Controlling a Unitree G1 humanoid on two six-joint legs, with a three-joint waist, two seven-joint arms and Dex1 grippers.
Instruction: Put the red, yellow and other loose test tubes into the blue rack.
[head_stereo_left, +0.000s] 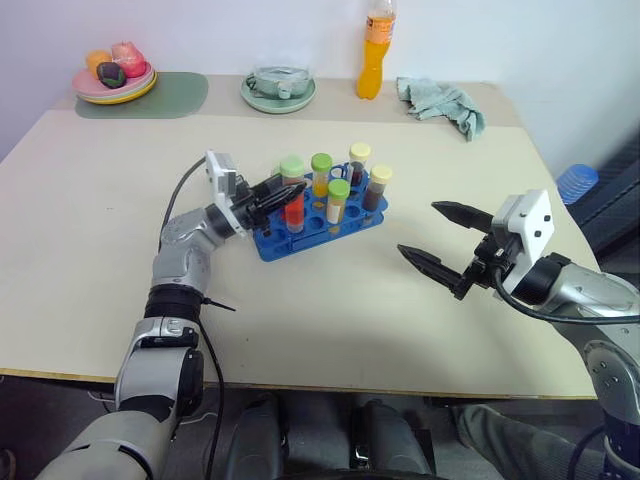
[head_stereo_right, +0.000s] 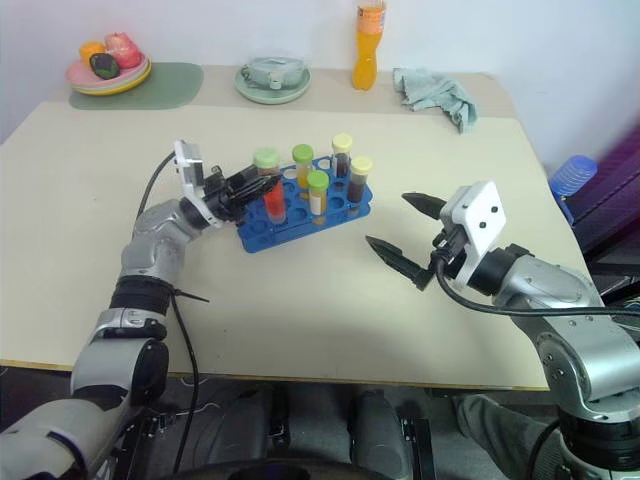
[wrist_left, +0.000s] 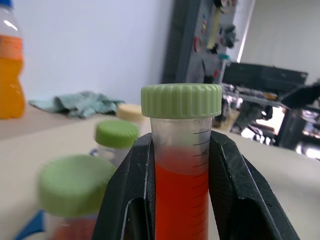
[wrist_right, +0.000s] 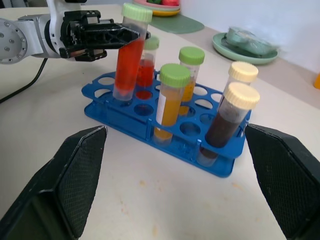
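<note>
The blue rack (head_stereo_left: 303, 241) stands mid-table with several capped test tubes upright in it: yellow-orange ones with green caps (wrist_right: 171, 102) and dark ones with cream caps (wrist_right: 227, 120). My left gripper (head_stereo_left: 290, 190) is shut on a red test tube (wrist_right: 127, 57) with a green cap, just under the cap. The tube leans slightly, its lower end above the holes near the rack's left end. Another red tube (wrist_right: 146, 70) stands right behind it. My right gripper (head_stereo_left: 418, 228) hovers open and holds nothing, to the right of the rack and apart from it.
Along the table's far edge are a plate of toy fruit (head_stereo_left: 114, 78) on a green mat (head_stereo_left: 165, 98), a green saucer with a cup (head_stereo_left: 278, 88), an orange drink bottle (head_stereo_left: 375, 45) and a crumpled teal cloth (head_stereo_left: 442, 102). Bare tabletop surrounds the rack.
</note>
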